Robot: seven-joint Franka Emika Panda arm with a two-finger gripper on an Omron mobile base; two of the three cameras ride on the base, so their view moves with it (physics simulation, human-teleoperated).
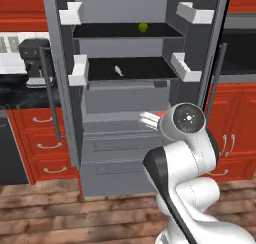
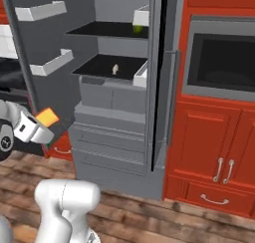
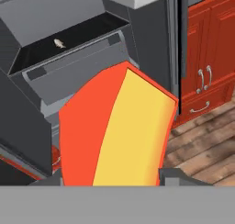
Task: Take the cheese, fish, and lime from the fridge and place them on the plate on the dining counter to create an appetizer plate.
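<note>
My gripper (image 2: pixel 40 125) is shut on the cheese (image 2: pixel 47 116), an orange-yellow wedge with a red rind. I hold it low in front of the open fridge (image 2: pixel 109 132), clear of the shelves. In the hand view the cheese (image 3: pixel 114 131) stands large between the fingertips (image 3: pixel 176 177). The fish (image 1: pixel 118 70) lies on the lower black shelf, small and pale; it also shows in the right base view (image 2: pixel 115 68) and the hand view (image 3: pixel 58 43). On the upper shelf sits the lime (image 1: pixel 143 27), near the right side (image 2: pixel 137 29). The plate and the dining counter are out of view.
Both fridge doors stand open, with white bins (image 1: pixel 185 68) on their insides and grey drawers (image 1: pixel 120 148) below the shelves. Red cabinets (image 2: pixel 209 137) and a built-in oven (image 2: pixel 219 62) are to the right. A coffee machine (image 1: pixel 34 58) stands on the black counter at left. The floor (image 2: pixel 149 217) is wood.
</note>
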